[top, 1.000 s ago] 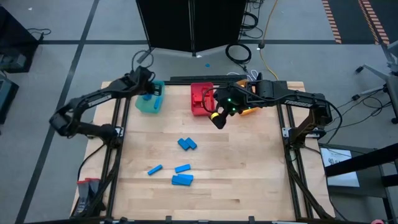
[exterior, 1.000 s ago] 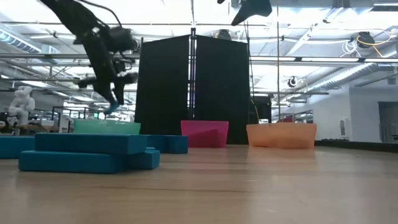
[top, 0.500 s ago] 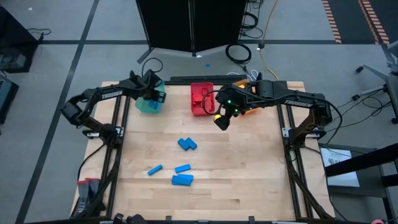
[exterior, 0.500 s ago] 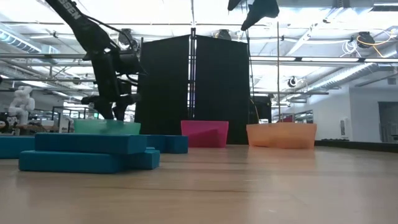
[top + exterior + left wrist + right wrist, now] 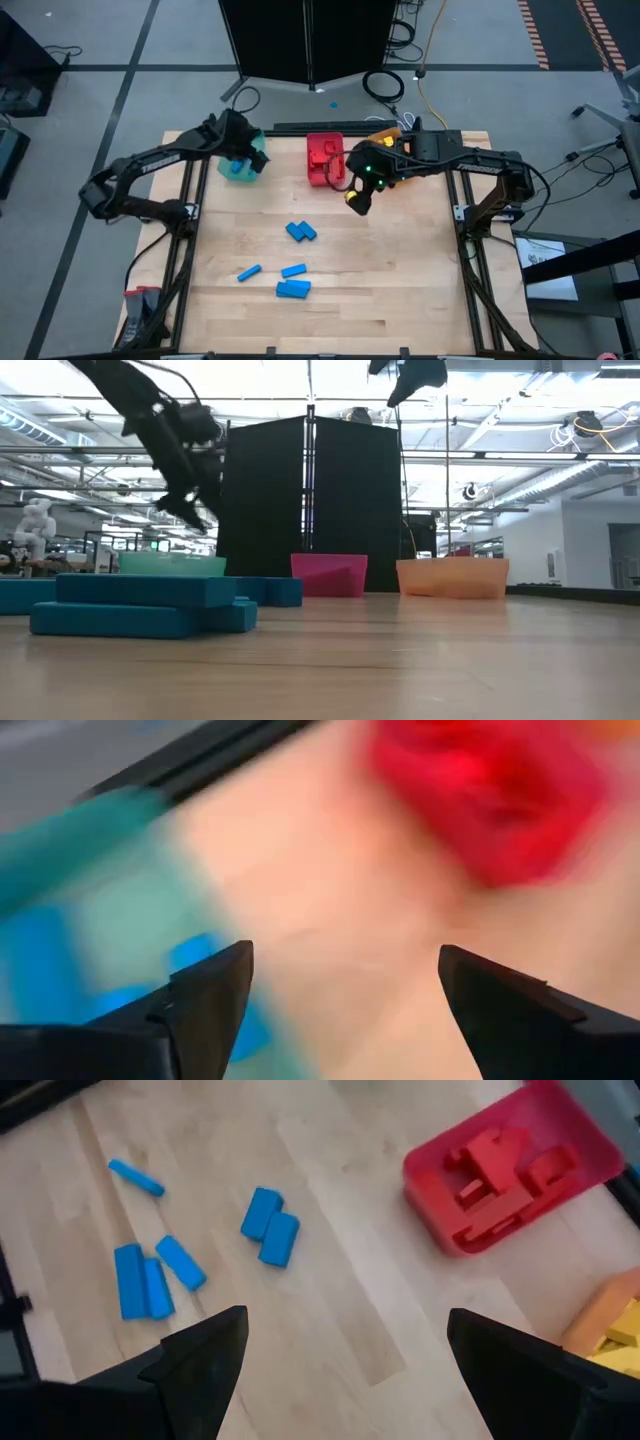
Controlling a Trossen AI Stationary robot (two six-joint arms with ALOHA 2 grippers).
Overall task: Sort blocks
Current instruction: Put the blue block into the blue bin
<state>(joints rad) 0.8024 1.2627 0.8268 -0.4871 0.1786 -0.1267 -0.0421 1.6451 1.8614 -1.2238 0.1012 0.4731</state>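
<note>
With jaws apart and empty, the left gripper hangs over the teal bin at the counter's far edge, while the right gripper, likewise wide, faces the blue blocks left mid-counter.

Bright, even overhead light on the table in the high view, shadows soft and short, no glare on the wood. Low view: ceiling strip lights blaze near white, and the nearest blue blocks sit soft, out of focus. Left wrist view is heavily motion-smeared, colours streaking; right wrist view is only mildly soft.
</note>
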